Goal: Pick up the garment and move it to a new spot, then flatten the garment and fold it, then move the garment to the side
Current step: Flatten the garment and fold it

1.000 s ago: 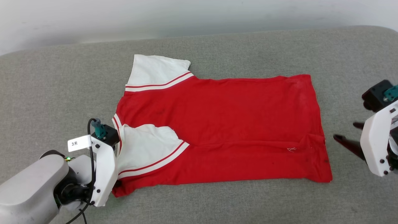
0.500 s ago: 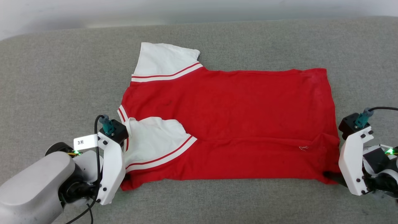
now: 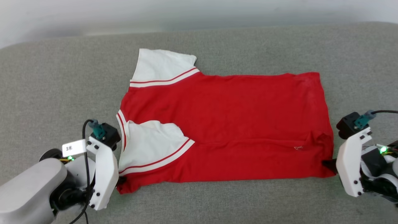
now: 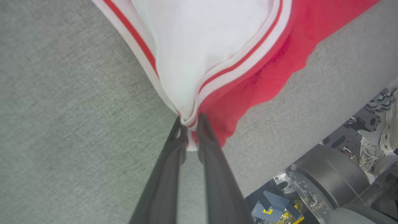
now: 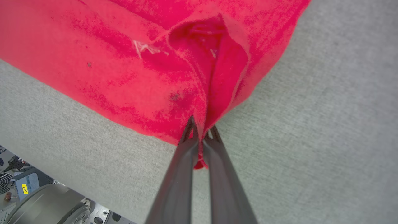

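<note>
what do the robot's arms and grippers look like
The left gripper and right gripper each have long dark tapering jaws, an angular white housing with black screws, and a black block with a teal plug and black cable. The left arm has a white tag and rounded grey forearm.

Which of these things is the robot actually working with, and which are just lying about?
In the job: the red and white shirt; the left gripper, shut on its sleeve end; the right gripper, shut on its hem corner.
Just lying about: the grey surface under it; the machine parts past its edge.
</note>
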Controlling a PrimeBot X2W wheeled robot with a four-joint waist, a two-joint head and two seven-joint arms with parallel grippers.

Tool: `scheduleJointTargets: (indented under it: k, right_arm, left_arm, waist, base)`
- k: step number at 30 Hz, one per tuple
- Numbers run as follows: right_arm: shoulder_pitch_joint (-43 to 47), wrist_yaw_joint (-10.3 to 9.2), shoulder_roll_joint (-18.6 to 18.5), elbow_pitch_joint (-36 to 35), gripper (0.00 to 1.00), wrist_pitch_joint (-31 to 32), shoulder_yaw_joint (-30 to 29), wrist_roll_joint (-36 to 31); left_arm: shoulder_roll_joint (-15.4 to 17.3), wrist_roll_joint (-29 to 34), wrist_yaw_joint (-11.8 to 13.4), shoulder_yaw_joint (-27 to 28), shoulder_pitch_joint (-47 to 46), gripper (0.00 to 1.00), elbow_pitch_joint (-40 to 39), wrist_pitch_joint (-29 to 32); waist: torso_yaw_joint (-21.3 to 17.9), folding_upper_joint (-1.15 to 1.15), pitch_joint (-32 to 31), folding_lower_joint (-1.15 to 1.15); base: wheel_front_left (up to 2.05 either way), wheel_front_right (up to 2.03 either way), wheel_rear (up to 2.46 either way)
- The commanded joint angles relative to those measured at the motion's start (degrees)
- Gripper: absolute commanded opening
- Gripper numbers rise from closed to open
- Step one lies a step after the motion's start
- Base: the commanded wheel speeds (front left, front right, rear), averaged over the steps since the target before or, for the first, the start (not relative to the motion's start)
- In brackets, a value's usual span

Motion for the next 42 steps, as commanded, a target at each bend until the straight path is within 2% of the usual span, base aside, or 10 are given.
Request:
scheduleJointTargets:
  k: [1,10,17,18,20,21,22,31,37,42]
  right_arm:
    - [0.52,-0.02,-1.64,-1.35,0.0,-0.54,0.22,0.79]
    - [6.52,-0.03,-9.09,-7.4,0.0,-1.67,-1.1,4.09]
    - [10.32,-0.03,-8.37,-6.75,0.0,-0.63,-2.59,4.62]
    - [10.53,-0.03,-7.92,-6.47,0.22,-0.71,-2.85,4.31]
    - [10.59,-0.03,-6.84,-5.9,0.45,-1.37,-3.52,3.76]
    - [10.41,-0.03,-6.15,-5.52,1.0,-2.18,-4.13,3.52]
    - [10.2,-0.03,-5.73,-5.42,1.0,-3.16,-4.49,2.81]
    - [8.05,-0.03,-3.54,-9.5,1.0,-17.74,-8.98,-3.53]
    - [6.95,-0.03,1.95,-11.95,1.0,-30.04,-17.23,-11.2]
    - [8.26,-0.02,7.57,-15.46,1.0,-35.3,-23.85,-17.41]
  left_arm:
    - [0.85,-0.71,0.39,0.2,1.53,0.0,-0.92,-0.39]
    - [4.89,-2.98,2.4,-0.07,6.8,0.0,-7.64,-1.69]
    - [5.5,-2.5,3.46,-0.91,8.41,0.0,-8.31,-1.61]
    - [5.31,-2.63,3.47,-1.06,8.58,0.0,-8.15,-1.52]
    - [5.17,-2.15,3.84,-1.09,8.45,0.0,-7.54,-1.77]
    - [5.25,-1.31,3.89,-1.0,8.01,0.6,-7.31,-2.37]
    - [5.19,-0.83,4.07,-0.67,7.54,1.0,-7.02,-3.07]
    - [7.16,1.55,3.82,3.1,3.33,1.0,-9.67,-7.39]
    - [6.76,5.49,3.65,6.49,-2.79,1.0,-9.18,-10.85]
    - [5.12,7.79,2.47,8.22,-9.33,1.0,-5.64,-10.43]
  waist:
    - [-0.45,0.0,-1.55,0.0]
    - [-0.7,0.0,-3.24,0.0]
    - [-1.01,0.0,-2.24,0.0]
    - [-1.04,0.0,-2.04,0.0]
    - [-1.08,0.0,-1.75,0.0]
    - [-1.1,0.0,-1.68,0.0]
    - [-1.06,0.0,-1.67,0.0]
    - [-1.07,0.0,-2.95,0.0]
    - [-2.02,0.0,-1.63,0.0]
    - [-3.43,0.0,1.44,0.0]
  base:
    - [0.0,0.0,0.0]
    - [0.0,0.0,0.0]
    - [0.0,0.0,0.0]
    - [0.0,0.0,0.0]
    - [0.0,0.0,0.0]
    - [0.0,0.0,0.0]
    - [0.0,0.0,0.0]
    - [0.0,0.0,0.0]
    - [0.0,0.0,0.0]
    - [0.0,0.0,0.0]
